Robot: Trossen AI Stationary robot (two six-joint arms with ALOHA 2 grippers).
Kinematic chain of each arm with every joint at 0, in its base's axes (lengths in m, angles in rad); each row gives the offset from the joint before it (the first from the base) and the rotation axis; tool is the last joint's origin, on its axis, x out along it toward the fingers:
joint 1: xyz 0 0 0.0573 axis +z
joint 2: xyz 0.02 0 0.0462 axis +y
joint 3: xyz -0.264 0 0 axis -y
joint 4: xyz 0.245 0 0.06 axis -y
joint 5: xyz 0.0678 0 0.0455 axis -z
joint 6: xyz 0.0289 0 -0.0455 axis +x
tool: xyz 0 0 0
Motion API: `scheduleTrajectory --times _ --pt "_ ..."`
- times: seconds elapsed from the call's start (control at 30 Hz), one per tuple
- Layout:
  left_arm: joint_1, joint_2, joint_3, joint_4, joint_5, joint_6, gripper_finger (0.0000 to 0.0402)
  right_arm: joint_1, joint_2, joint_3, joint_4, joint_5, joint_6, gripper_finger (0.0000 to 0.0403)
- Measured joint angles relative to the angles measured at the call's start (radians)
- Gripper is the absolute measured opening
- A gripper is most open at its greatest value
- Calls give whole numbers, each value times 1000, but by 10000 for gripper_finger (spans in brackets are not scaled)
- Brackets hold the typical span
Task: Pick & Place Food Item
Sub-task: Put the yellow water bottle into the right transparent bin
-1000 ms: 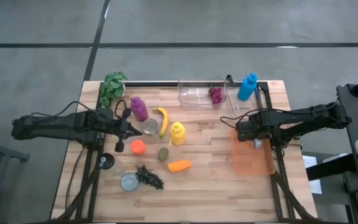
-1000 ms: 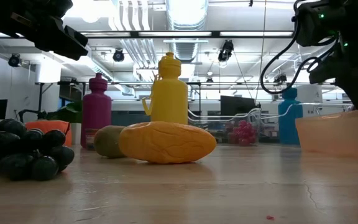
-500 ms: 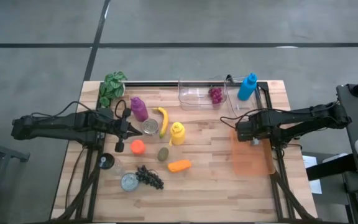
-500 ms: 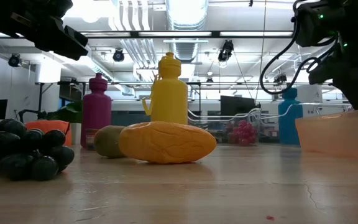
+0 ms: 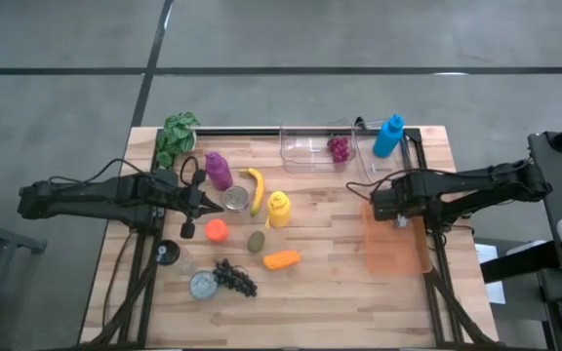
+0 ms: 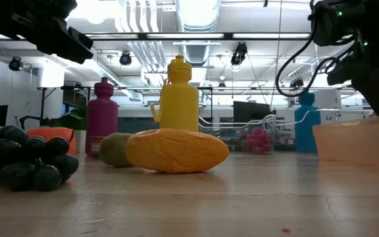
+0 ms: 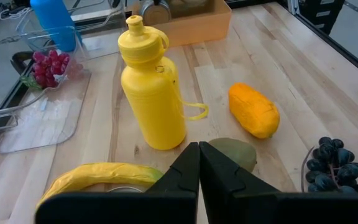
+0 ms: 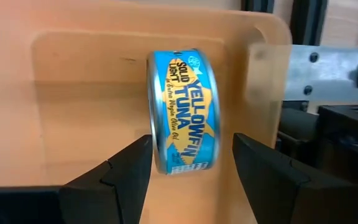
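The right gripper hides the contents of the one orange bin at the table's right edge from above — only the right wrist view shows the yellowfin tuna can inside, on edge between the right gripper's parted, untouching fingers. Left gripper shut, empty.

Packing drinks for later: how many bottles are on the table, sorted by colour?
Purple bottle: 1
Yellow bottle: 1
Blue bottle: 1
Clear bottle: 1
Total: 4
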Motion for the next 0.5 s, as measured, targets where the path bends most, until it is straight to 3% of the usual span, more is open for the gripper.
scheduleTrajectory --times 0.13,0.5 --pt "0 0 0 0 0 0 10 1 -5 49 -26 45 -1 220" --pt "0 0 0 0 0 0 10 7 -7 220 -24 309 -102 219"
